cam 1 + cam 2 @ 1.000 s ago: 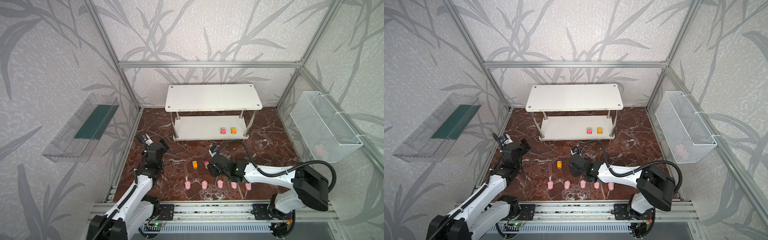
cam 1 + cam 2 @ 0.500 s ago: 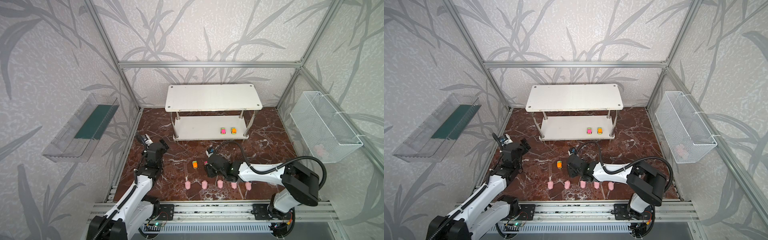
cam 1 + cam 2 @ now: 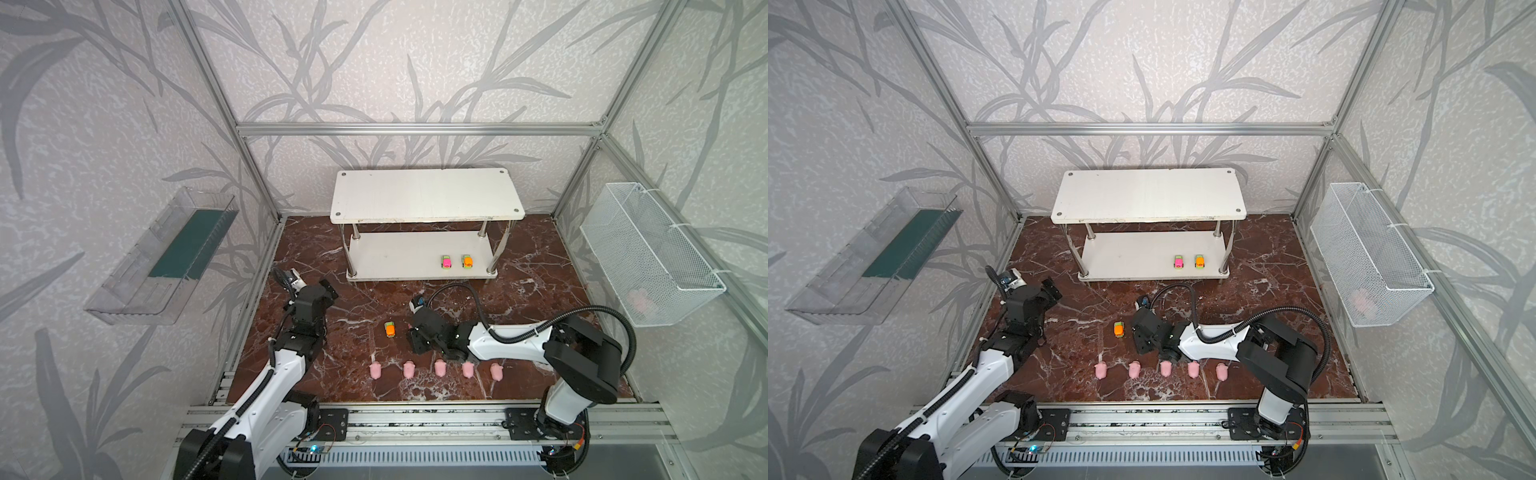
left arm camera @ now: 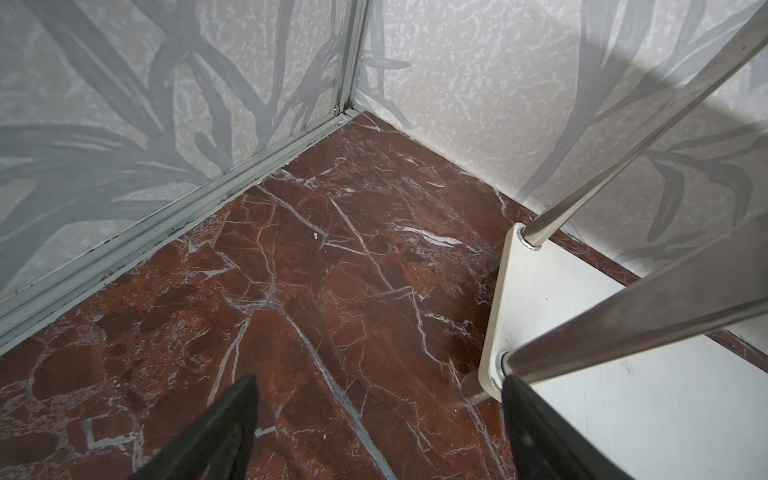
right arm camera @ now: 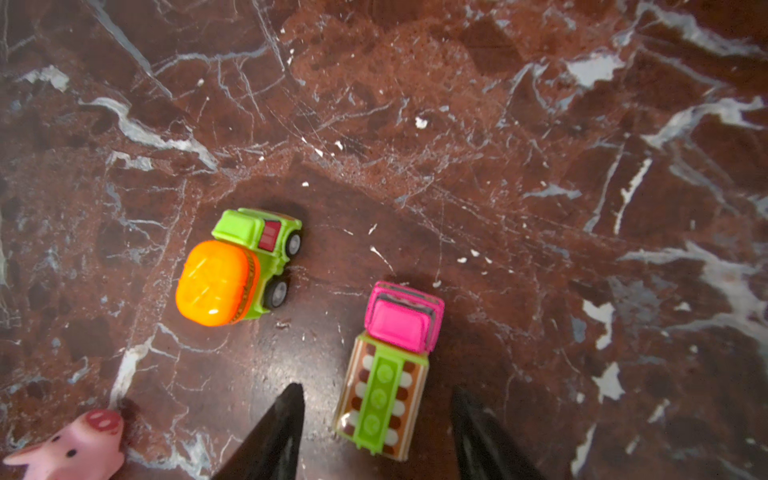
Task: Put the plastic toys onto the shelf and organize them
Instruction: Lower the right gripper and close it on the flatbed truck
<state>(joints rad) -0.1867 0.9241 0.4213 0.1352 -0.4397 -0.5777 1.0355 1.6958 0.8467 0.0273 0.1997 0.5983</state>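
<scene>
Left end effector aloft, jaws wide, right end effector low, jaws parted

All but hidden under the right gripper in both top views: pink-cab car. Cropped at right wrist view's edge: pig. Blurred behind basket mesh: pink lump.

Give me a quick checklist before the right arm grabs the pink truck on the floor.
1. Right tool straddles pink truck: ok.
2. Grip closed on it: not ok, gaps on both sides.
3. Orange car clear of the tool: ok.
4. Free space on shelf's lower tier beside the two parked cars: ok.
5. Left tool open, empty, away from the truck: ok.
</scene>
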